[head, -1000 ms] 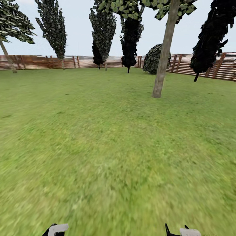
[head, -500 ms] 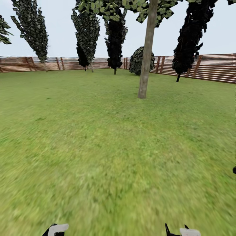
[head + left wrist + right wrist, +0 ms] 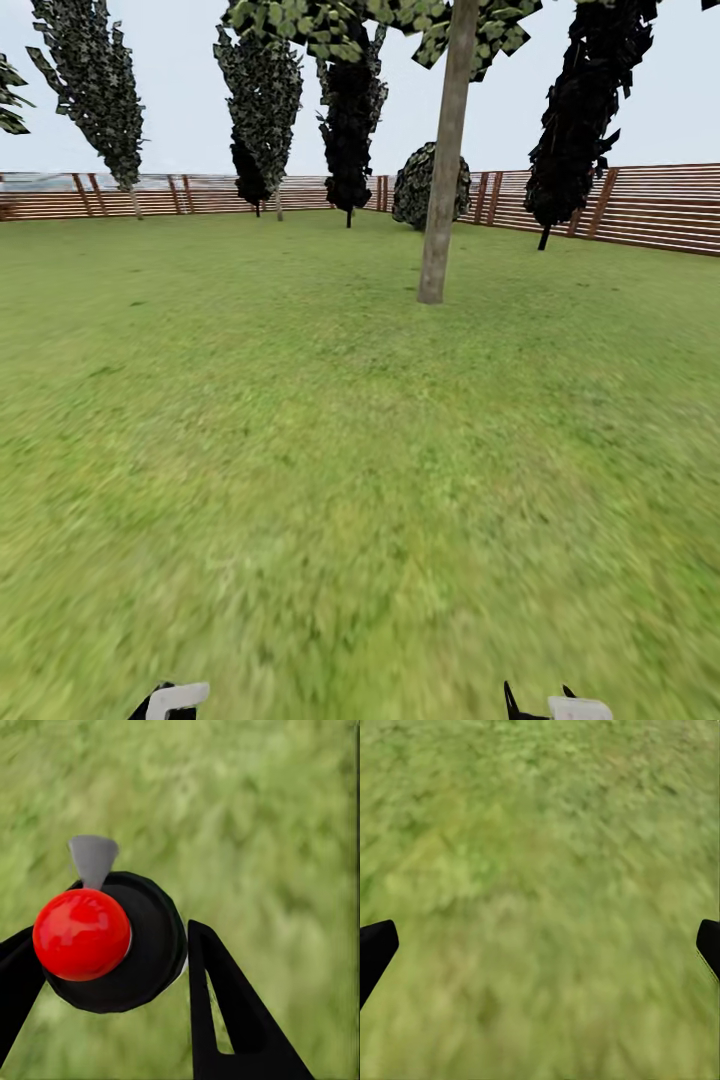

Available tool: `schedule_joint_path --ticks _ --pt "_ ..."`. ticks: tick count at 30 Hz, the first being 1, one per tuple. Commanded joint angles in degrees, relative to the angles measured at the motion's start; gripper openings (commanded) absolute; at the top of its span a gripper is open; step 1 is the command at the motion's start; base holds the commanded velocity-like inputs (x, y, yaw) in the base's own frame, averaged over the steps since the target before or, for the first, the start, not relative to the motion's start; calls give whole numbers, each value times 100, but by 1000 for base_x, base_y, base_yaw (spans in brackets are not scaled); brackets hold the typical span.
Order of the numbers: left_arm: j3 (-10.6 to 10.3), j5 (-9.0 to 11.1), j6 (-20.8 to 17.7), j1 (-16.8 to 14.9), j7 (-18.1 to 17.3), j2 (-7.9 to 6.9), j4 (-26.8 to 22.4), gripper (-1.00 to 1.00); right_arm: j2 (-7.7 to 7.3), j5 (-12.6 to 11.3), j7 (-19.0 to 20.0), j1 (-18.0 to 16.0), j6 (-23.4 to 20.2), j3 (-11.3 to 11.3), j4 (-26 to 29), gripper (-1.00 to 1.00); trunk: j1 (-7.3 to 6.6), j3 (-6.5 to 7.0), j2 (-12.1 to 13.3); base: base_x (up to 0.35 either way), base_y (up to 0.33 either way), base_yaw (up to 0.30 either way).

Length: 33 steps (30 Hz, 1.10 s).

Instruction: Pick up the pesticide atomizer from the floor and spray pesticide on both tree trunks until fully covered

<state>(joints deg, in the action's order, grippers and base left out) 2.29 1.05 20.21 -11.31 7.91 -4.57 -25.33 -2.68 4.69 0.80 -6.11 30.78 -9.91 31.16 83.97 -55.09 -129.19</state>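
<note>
In the left wrist view the pesticide atomizer [image 3: 112, 945] has a round black body, a red ball top [image 3: 81, 934] and a grey nozzle [image 3: 93, 859]. My left gripper [image 3: 105, 949] is shut on it, one black finger [image 3: 225, 1020] on each side, over blurry green lawn [image 3: 262, 832]. My right gripper [image 3: 540, 945] is open above bare grass, its fingertips [image 3: 375, 949] far apart. In the head view one tall tree [image 3: 443, 170] with a thick, bare grey-brown trunk stands well ahead, slightly right of centre, leaves high up.
A brown slat fence [image 3: 620, 205] rings the lawn [image 3: 300, 450]. Dark slim cypress-like trees [image 3: 350, 110] and a round bush [image 3: 420, 185] stand along it at the back. Both my arms' ends [image 3: 170, 700] show at the head view's bottom edge.
The camera has swung to the right, so the thick trunk now sits nearer the middle of the head view. The arms keep their place in the picture.
</note>
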Motion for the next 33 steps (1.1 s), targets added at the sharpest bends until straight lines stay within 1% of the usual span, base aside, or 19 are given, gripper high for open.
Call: schedule_joint_path --ticks 1,11,18,28,33 --pt "-1 9 19 -3 9 0 2 -100 4 49 8 -4 17 -29 -5 100 2 -5 -2 285 -136 0" --pt "3 9 19 -3 9 0 2 -100 4 41 1 -4 21 -32 -5 100 2 -5 -2 287 -133 0" --pt "90 9 19 -3 9 0 2 -100 4 33 -7 -4 24 -37 3 100 2 -5 -2 291 -130 0" --pt "105 9 19 -3 9 0 2 -100 1 35 -8 -4 25 -44 -4 100 2 -5 -2 298 -116 0" --pt "105 9 19 -3 9 0 2 -100 -2 36 -9 -4 23 -46 -5 100 2 -5 -2 313 -84 -99"
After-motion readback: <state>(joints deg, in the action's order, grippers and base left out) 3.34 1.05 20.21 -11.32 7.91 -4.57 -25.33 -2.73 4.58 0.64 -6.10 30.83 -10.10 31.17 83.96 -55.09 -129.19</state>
